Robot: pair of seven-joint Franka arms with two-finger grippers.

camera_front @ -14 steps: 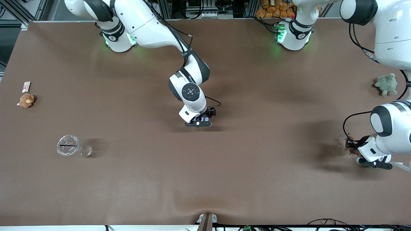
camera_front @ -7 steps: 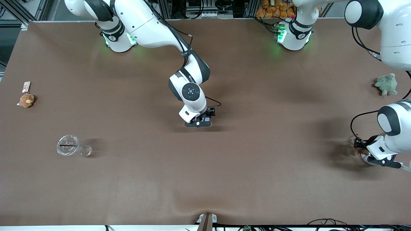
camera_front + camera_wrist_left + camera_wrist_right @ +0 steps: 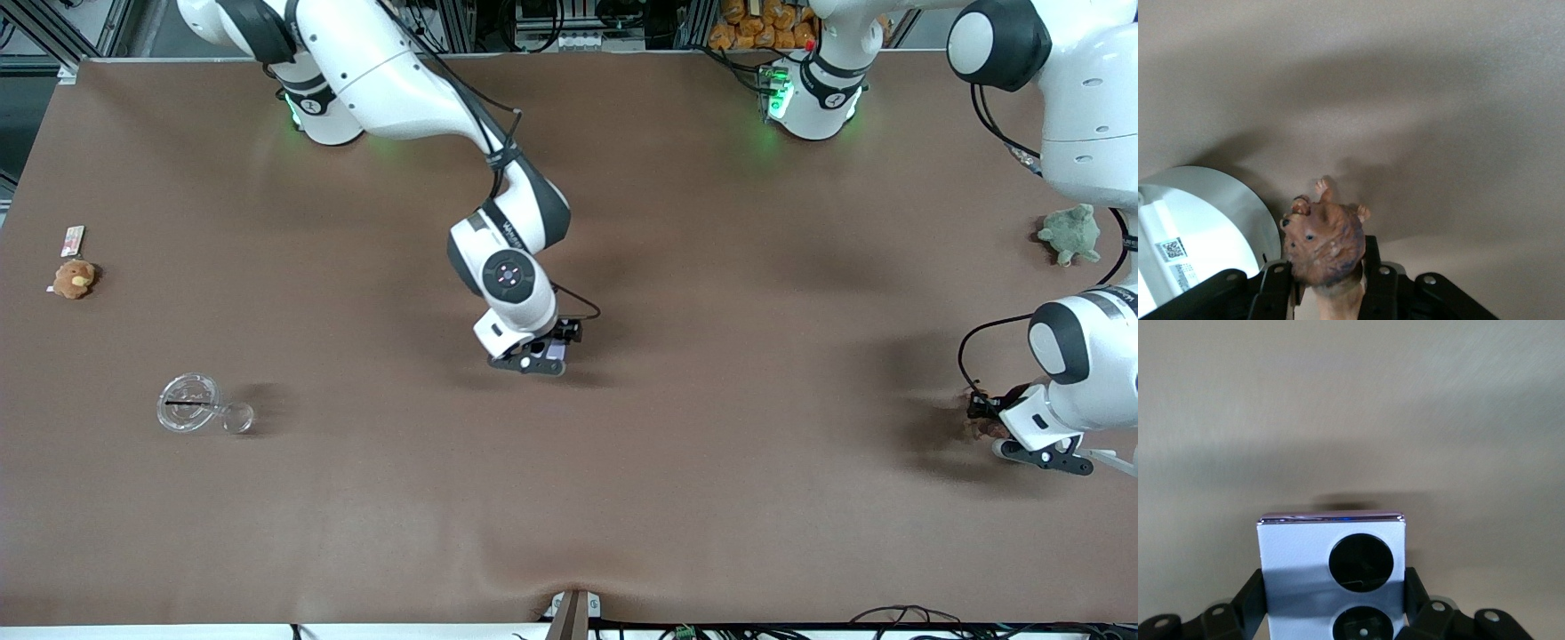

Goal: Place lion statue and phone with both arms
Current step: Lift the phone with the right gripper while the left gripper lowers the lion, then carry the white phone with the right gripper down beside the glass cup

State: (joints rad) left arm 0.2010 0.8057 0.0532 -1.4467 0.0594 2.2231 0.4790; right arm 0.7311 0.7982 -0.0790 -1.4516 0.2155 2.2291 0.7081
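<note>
Phone (image 3: 1331, 573), small pale-lavender folded square w/ two black circles on its face, is pinched betw. the right gripper (image 3: 532, 360) jaws, held over the mid-table of the brown table (image 3: 711, 498). Lion statue (image 3: 1325, 243), tiny orange-brown figurine, head poking out, is clamped in the left gripper (image 3: 1328, 293) jaws, over the table near the left arm's end, approx. 6 o'clock from the green plush toy (image 3: 1069, 233). Toward the right arm's end: round brown plush toy w/ tag (image 3: 74, 278), and at its 5 o'clock, nearer the front camera, a clear stemmed glass.
</note>
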